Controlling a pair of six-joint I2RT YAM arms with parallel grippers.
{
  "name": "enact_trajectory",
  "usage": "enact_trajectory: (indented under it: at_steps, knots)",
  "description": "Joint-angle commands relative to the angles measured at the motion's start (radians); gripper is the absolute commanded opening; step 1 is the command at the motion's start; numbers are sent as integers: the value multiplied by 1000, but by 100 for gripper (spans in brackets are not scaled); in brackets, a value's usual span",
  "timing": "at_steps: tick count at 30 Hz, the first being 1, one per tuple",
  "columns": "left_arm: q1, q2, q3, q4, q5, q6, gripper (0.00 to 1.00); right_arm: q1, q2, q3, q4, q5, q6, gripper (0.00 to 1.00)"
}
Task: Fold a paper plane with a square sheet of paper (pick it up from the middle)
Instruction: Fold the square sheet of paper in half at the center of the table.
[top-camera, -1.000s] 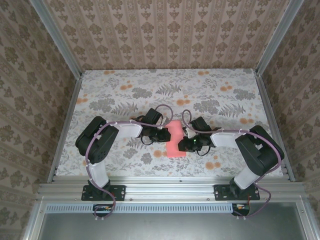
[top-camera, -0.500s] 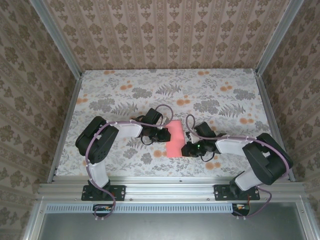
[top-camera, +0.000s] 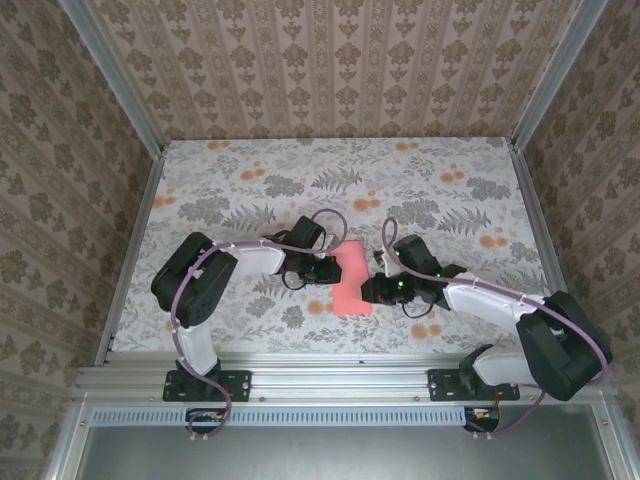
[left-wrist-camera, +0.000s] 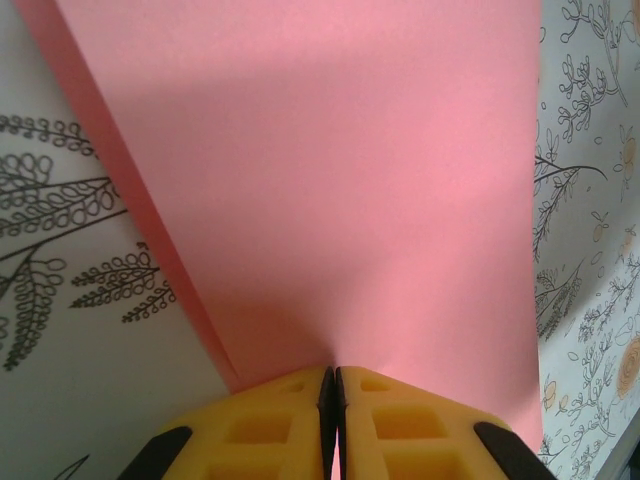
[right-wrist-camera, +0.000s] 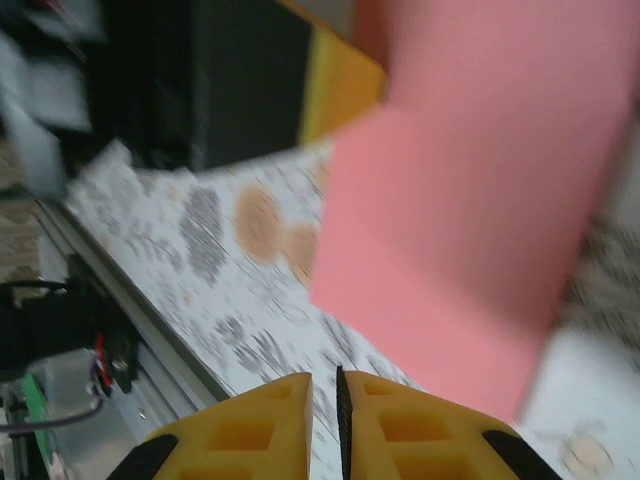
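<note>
The salmon-pink sheet of paper (top-camera: 350, 282) lies folded into a narrow strip at the table's middle, long side running away from me. My left gripper (top-camera: 335, 268) is shut on its left edge; in the left wrist view the paper (left-wrist-camera: 340, 180) spreads out from the closed tips of the left gripper (left-wrist-camera: 333, 385). At the strip's near right side, my right gripper (top-camera: 366, 291) has its jaws a narrow gap apart. In the right wrist view the right gripper (right-wrist-camera: 327, 385) holds nothing, with the paper (right-wrist-camera: 470, 220) just ahead and to the right.
The floral tablecloth (top-camera: 250, 190) with orange flower prints (top-camera: 425, 330) covers the table. A metal rail (top-camera: 340, 368) runs along the near edge. In the right wrist view the left arm's black body (right-wrist-camera: 230, 80) sits beyond the paper.
My right gripper has lifted a little by the paper's right side, and its elbow has swung out to the right. The left gripper and the paper have stayed put.
</note>
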Motion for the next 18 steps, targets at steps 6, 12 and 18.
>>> enact_trajectory:
  at_steps: [6, 12, 18]
  knots:
    - [9, 42, -40, -138, -107, 36, 13, -8, 269, 96, 106, -31, 4, 17]
    - [16, 42, -34, -150, -109, 52, 13, -7, 297, 50, 42, 6, -52, 17]
    - [26, 45, -33, -156, -108, 61, 13, -8, 198, -82, 13, 28, -48, 17]
